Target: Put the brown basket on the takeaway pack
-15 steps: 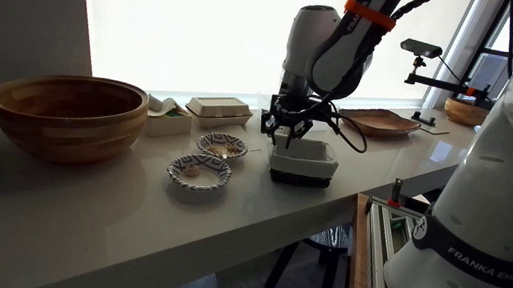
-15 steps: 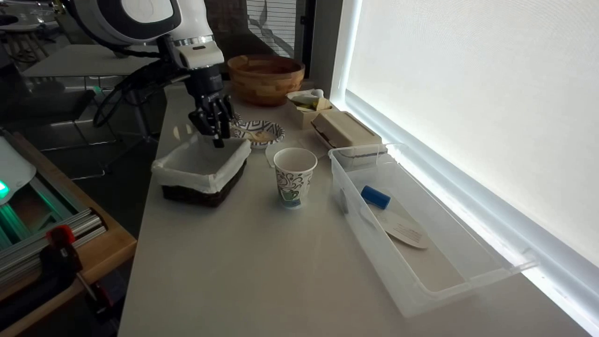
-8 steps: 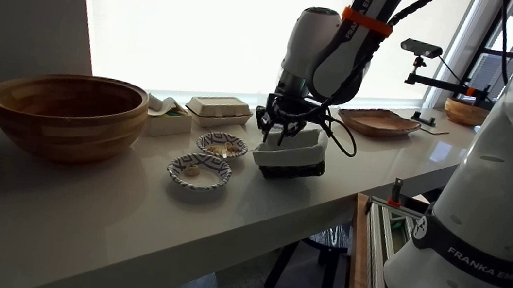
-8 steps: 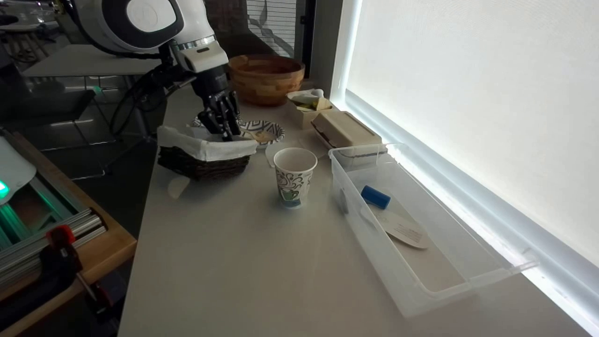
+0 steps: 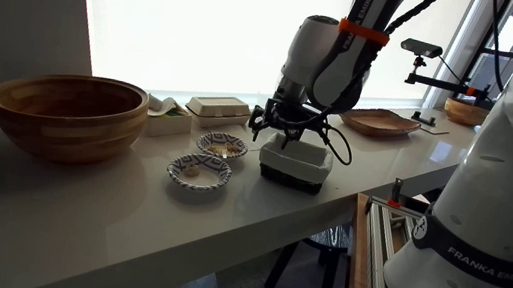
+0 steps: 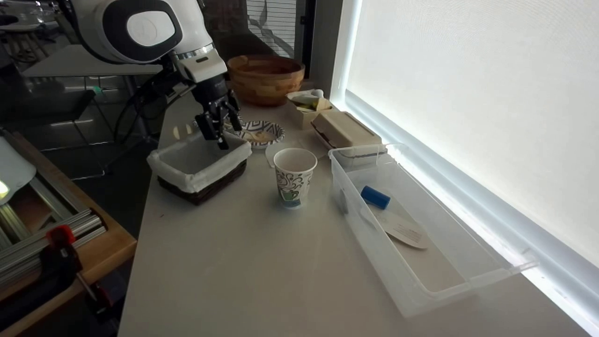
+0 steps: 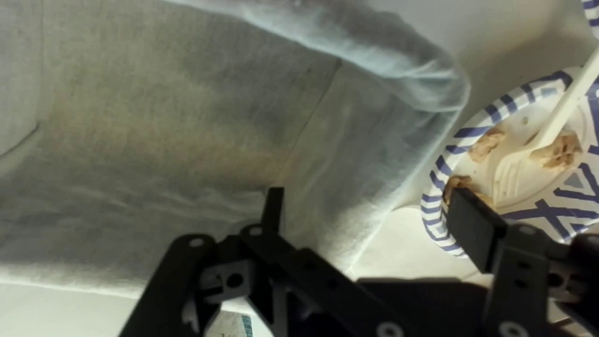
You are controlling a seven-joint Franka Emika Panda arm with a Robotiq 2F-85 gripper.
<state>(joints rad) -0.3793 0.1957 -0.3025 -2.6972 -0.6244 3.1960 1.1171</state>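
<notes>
"FRANKA EMIKA" marks the arm [image 5: 361,17]. The tool [image 7: 367,201], jaws apart, hangs over a corner of the brown basket [image 5: 294,165], which sits near the worktop [image 5: 95,222] edge, apart from the takeaway pack [image 5: 218,108].

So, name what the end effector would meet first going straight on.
Probably the brown basket: the open end effector points down, jaws either side of its rim. Depth is unclear; a patterned dish might come first.

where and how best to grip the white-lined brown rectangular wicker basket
Probably by the short end wall of the basket facing the round blue-and-white patterned bowl with the pale fork, from above. The open top leaves that wall a free rim, slimmer than the open jaws' gap; the wrist view shows them astride it.
</notes>
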